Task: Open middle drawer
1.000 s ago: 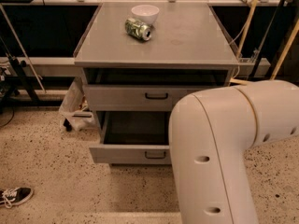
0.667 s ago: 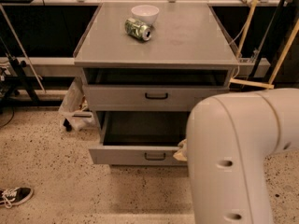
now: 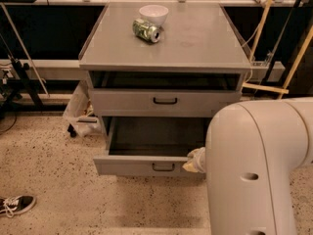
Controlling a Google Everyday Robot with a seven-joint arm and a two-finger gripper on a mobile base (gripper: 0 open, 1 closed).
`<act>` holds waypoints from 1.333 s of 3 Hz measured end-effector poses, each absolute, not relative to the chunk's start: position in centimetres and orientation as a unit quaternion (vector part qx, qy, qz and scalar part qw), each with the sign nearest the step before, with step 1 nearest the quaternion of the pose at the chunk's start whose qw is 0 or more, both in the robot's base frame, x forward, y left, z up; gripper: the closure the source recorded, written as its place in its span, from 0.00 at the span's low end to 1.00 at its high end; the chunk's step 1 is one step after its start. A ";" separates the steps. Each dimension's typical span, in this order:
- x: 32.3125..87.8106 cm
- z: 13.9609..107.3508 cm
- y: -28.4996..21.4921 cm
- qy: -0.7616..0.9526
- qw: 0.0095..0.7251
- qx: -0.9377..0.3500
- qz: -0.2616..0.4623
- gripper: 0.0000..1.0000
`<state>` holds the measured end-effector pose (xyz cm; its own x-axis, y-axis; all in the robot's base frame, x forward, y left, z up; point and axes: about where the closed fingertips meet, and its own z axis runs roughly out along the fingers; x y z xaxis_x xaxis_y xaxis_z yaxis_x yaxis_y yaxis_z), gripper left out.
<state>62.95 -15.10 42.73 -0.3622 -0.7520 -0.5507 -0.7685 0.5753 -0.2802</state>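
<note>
Middle drawer (image 3: pixel 128 166) is pulled out, gripper (image 3: pixel 194 161) at its front right corner (can't tell if it's clamped), white bowl (image 3: pixel 153 13) beside a tipped green can (image 3: pixel 146 30) up top.

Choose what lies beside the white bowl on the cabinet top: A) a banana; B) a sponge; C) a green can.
C: a green can lies on its side by the bowl; the pincer is low, at the right front corner of the open drawer.
</note>
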 end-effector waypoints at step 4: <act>57.9 42.9 -16.1 0.822 0.357 -0.441 0.039 1.00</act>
<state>57.91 -16.10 42.87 -0.3558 -0.6975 -0.6220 -0.7530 0.6082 -0.2512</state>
